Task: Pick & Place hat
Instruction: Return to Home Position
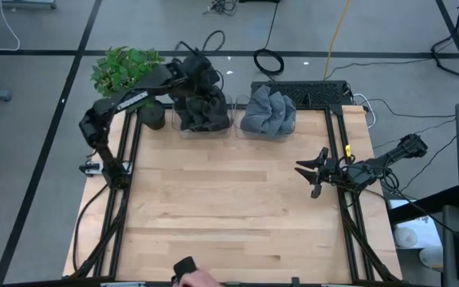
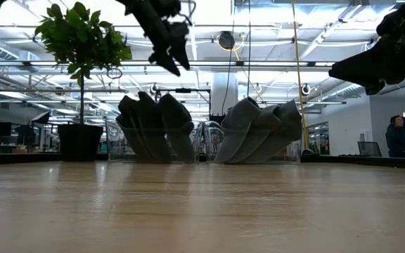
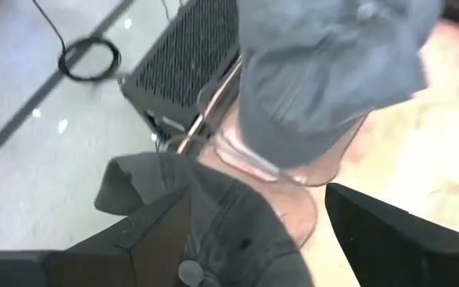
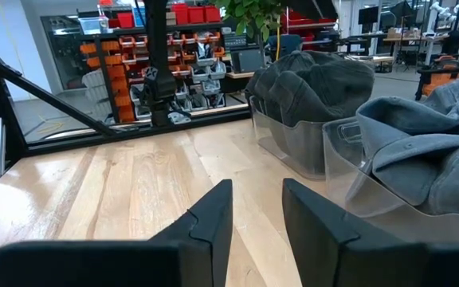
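Note:
Several dark grey hats (image 1: 202,108) stand packed upright in a clear bin (image 2: 157,126) at the table's far edge. Beside it, on the right, a second clear bin holds light grey hats (image 1: 268,112). My left gripper (image 1: 200,70) hangs open above the dark hats. In the low view its fingertips (image 2: 173,63) are clear of their tops. The left wrist view shows a dark hat (image 3: 213,223) below, between the spread fingers. My right gripper (image 1: 313,171) waits open at the table's right side, pointing level leftward across the table.
A potted plant (image 1: 126,68) stands left of the dark hats' bin. A black box (image 1: 301,92) sits behind the grey hats. A hand (image 1: 202,279) shows at the near edge. The wooden tabletop (image 1: 221,207) lies bare between the arms.

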Controlling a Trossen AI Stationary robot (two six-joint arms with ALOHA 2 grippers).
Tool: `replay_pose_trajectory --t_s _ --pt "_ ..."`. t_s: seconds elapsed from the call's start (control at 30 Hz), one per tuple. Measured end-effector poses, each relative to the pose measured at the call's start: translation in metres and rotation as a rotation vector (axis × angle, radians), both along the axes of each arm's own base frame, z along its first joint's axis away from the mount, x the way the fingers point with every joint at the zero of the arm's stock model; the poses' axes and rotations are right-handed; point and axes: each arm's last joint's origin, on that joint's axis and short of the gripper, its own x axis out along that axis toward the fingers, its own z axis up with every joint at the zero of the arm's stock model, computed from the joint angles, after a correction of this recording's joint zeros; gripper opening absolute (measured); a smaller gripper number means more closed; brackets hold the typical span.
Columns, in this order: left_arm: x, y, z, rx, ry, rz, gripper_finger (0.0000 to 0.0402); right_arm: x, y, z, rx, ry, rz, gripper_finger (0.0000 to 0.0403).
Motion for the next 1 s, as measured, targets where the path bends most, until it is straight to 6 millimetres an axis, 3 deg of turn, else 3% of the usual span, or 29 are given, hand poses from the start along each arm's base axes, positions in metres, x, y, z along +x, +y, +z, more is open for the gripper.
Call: replay_pose_trajectory --t_s 0.37,0.67,0.8,1.0 --pt "-0.032 -0.042 0.07 0.143 -0.228 -0.014 0.0274 0.0 0.0 0.0 0.0 0.0 0.0 0.0098" --pt "-0.066 -0.091 0.112 0.246 -0.335 -0.058 0.0293 0.0 0.0 0.0 0.0 0.0 0.0 0.0098" --pt "-0.091 -0.113 0.114 0.279 -0.371 -0.088 0.0304 0.0 0.0 0.0 0.0 0.0 0.0 0.0098" --pt "-0.124 -0.139 0.089 0.309 -0.469 -0.127 0.0315 0.0 0.0 0.0 0.0 0.0 0.0 0.0098"
